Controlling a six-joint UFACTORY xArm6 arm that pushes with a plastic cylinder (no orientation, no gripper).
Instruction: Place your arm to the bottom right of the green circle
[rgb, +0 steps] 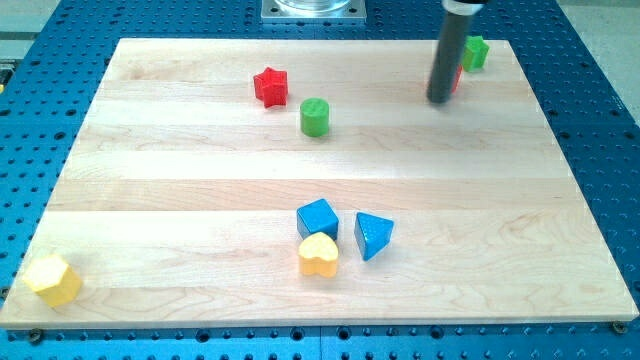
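Eight blocks lie on the wooden board (150, 210), and only one matters to me. From the view's left: a yellow hexagon block (53, 279) sits at the bottom-left corner; a red star (270, 86) stands toward the top, with the green circle (315, 117) just beside it, lower and to the right. Lower down, near the middle, a blue cube (318, 217), a yellow heart (319, 255) and a blue triangle (372, 235) cluster closely. My tip (438, 100) rests near the top right, well apart from the green circle, to its right and slightly higher. A red block (458, 78) peeks out just behind my rod, and a green block (475, 52) lies beyond it.

I carry no jaws, only a bare rod, holding nothing.

I judge the approach is in hand, not finished. The next move calls for sliding leftward and down the view, stopping just below-right of the green circle without nudging it.
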